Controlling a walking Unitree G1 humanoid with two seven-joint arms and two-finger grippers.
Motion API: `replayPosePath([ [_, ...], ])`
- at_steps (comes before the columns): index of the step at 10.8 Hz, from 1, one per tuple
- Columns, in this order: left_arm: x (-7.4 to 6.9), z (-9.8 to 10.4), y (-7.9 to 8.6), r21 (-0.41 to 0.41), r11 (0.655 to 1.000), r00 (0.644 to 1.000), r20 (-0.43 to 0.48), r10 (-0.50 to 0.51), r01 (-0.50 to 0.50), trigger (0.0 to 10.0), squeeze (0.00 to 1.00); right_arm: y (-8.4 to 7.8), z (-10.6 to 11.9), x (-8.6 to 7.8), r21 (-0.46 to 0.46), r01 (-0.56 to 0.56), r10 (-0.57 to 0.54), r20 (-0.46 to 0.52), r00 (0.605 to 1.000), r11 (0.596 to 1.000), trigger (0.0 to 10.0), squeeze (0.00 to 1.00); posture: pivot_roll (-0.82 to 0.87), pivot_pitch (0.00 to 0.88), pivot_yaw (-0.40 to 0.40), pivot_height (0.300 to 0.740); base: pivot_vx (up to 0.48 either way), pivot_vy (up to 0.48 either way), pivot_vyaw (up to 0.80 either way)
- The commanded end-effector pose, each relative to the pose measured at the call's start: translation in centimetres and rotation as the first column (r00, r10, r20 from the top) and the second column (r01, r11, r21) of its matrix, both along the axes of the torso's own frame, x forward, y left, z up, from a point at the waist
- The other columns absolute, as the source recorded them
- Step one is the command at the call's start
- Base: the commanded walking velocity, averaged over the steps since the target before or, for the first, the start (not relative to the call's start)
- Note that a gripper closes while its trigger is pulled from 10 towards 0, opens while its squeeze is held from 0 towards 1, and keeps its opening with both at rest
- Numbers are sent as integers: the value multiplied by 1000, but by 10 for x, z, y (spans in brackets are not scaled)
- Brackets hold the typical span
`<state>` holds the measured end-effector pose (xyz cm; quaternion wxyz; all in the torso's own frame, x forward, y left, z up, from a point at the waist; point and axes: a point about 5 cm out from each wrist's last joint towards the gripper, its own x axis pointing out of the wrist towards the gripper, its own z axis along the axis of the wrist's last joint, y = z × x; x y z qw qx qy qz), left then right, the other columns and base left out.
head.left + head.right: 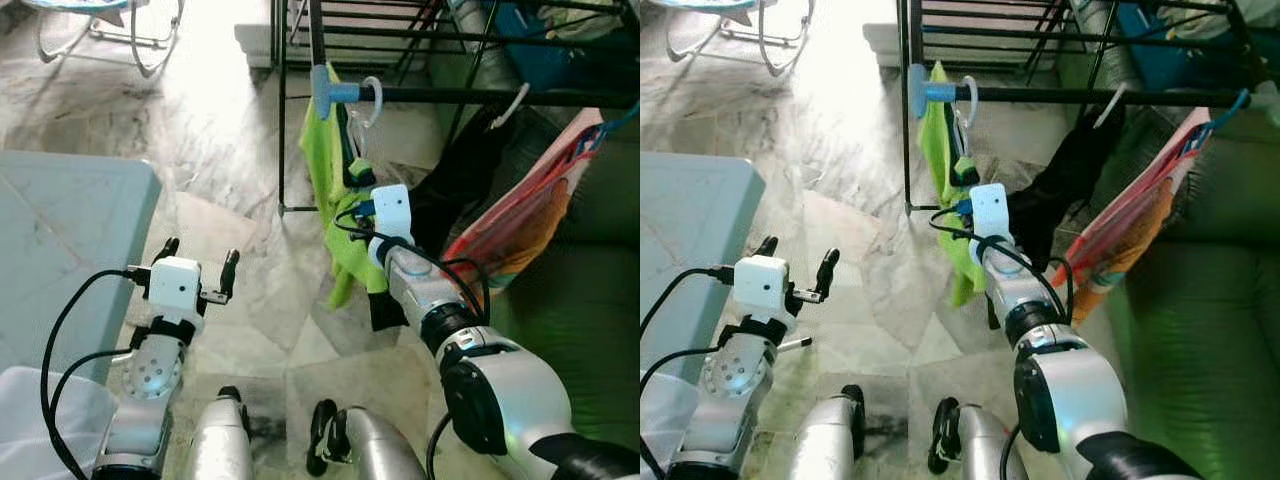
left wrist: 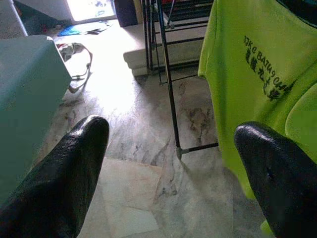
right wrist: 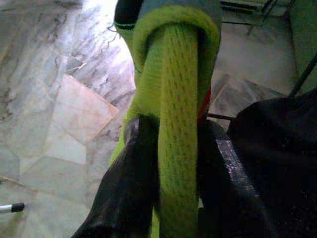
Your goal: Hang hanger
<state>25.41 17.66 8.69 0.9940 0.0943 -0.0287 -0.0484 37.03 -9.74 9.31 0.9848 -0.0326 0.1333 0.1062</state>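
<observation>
The right claw (image 3: pixel 173 163) is closed on a fold of the green shirt (image 1: pixel 325 170), the mesh cloth pinched between its two black fingers (image 3: pixel 129 183). The left claw (image 1: pixel 197 268) is held low over the floor with its fingers wide apart and nothing between them.

Dark print runs across the shirt in the left wrist view: a line of Latin letters that looks like "SJKC BATU 9 CHE...", with a row of Chinese characters under it that is too small to read.

The shirt hangs on a hanger whose white hook (image 1: pixel 373 98) sits over the black rail (image 1: pixel 480 96) of a clothes rack, just beside the rail's blue end cap (image 1: pixel 322 88). A black garment (image 1: pixel 450 185) hangs next to the shirt on the robot's right, close against the right arm, and further right a pink and orange cloth (image 1: pixel 530 210) hangs from a blue hanger (image 1: pixel 610 128).

A pale blue worktop (image 1: pixel 60 240) stands at the robot's left. White cloth (image 1: pixel 40 420) lies near the left arm. The floor (image 1: pixel 220 130) is veined marble tile, brightly lit further off. The rack's leg (image 1: pixel 283 130) stands on it, and a green sofa (image 1: pixel 590 290) lies to the right. At the far left are the curved metal legs of a chair (image 1: pixel 140 40).
</observation>
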Motion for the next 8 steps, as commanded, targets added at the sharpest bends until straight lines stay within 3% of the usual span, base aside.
replayPosePath([
  [1,-5,-10,-1,-1,1000,999,-46,-4,4,10000,0,-7,-4,-2,3,13,-13,14,1000,1000,10000,1000,155,265,-107,740,0,0,0],
  [4,-12,-12,0,1,1000,998,-55,-3,3,10000,0,-12,5,-9,2,-62,61,184,981,998,10000,1000,153,278,-105,740,0,0,0],
  [8,-15,-13,4,-6,1000,998,-65,15,-16,10000,0,-35,7,-43,-13,-66,66,356,932,998,10000,1000,140,273,-100,740,0,0,0],
])
